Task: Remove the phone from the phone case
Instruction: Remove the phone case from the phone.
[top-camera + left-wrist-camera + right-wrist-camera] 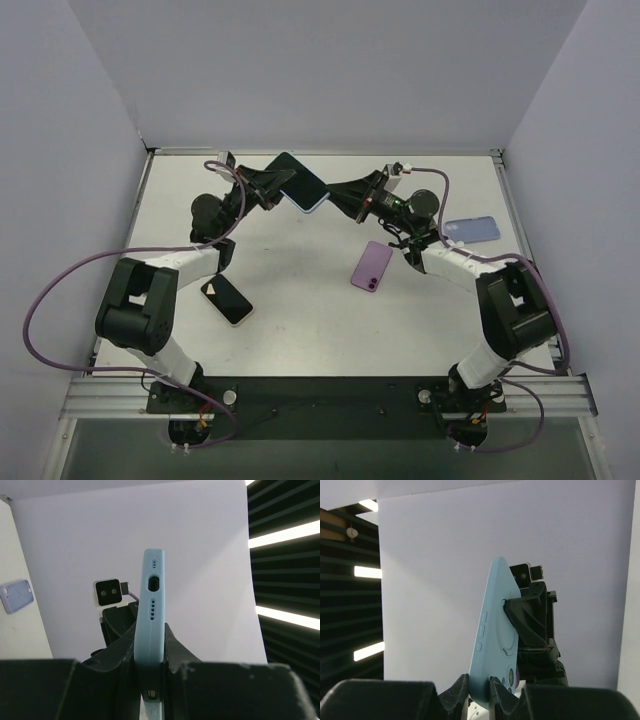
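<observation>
A phone in a light blue case (301, 182) is held in the air above the far middle of the table, screen up and dark. My left gripper (272, 187) is shut on its left edge; in the left wrist view the case's bottom edge (151, 605) with its port stands up between the jaws. My right gripper (340, 196) is shut on its right corner; in the right wrist view the case's back (497, 635) with side buttons and camera cut-outs shows, pinched at its lower corner.
A phone with a dark screen (227, 300) lies at the left. A purple phone or case (372, 266) lies right of centre. A blue-grey case (472, 230) lies at the far right, also in the left wrist view (16, 596).
</observation>
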`<state>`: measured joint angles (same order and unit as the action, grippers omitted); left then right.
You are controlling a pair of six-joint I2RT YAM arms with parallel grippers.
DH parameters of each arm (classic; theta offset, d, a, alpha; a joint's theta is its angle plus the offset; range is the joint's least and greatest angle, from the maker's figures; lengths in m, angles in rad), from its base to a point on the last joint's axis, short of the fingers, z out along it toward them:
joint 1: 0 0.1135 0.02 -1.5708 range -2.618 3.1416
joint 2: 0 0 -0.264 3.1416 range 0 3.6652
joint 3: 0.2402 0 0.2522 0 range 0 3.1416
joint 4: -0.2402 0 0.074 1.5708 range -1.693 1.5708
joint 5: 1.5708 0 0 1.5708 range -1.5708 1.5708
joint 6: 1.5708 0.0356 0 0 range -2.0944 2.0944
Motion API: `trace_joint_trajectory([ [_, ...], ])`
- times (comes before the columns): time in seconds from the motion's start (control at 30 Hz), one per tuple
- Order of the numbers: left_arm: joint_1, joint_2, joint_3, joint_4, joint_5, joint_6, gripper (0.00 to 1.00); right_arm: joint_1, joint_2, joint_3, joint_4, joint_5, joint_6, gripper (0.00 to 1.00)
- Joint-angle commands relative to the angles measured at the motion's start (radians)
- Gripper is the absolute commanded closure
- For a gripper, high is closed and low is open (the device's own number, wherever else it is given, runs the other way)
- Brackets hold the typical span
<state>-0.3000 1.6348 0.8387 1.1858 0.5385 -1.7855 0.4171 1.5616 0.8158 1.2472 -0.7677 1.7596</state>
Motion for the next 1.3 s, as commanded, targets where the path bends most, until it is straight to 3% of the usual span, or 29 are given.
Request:
trace_joint_trajectory([
  [0.0, -0.017, -0.044, 0.077, 0.422, -0.043, -0.043, 1.0, 0.0, 0.109, 0.082, 0.419, 0.111, 0.293, 1.0],
  [1.27, -0.039, -0.227, 0.348, 0.35, -0.074, -0.015, 1.0, 0.157, 0.357, 0.325, 0.419, 0.226, 0.506, 1.0],
])
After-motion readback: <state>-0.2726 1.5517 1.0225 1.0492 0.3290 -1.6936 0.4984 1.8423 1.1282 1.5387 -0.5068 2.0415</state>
